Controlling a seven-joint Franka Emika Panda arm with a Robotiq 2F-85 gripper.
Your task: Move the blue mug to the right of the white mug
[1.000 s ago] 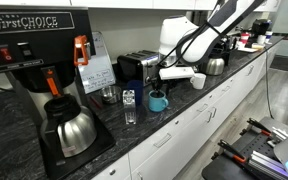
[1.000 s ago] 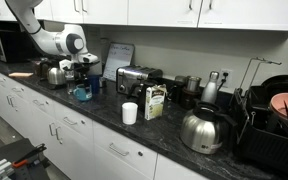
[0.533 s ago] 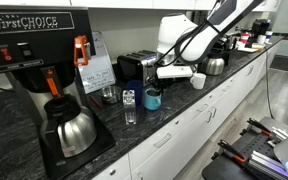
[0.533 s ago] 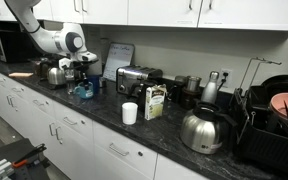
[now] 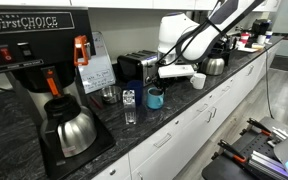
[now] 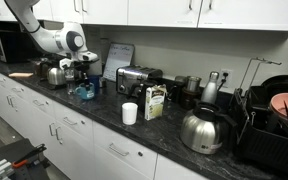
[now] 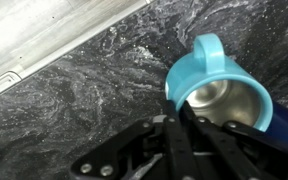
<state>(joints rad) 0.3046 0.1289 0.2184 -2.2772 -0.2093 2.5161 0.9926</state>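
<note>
Gripper (image 5: 156, 85) jaws are clenched on the rim of the blue mug (image 5: 155, 98), the mug apparently still resting on the dark countertop (image 7: 74, 90) beside a clear glass (image 5: 130, 106), likely so it can be lifted. The white mug (image 5: 198, 79) stands well apart, farther along the counter.

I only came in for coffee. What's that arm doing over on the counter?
The robot's end effector grips the blue mug by its rim, over the dark counter near the toaster. The white mug stands apart, farther along, untouched.
</note>
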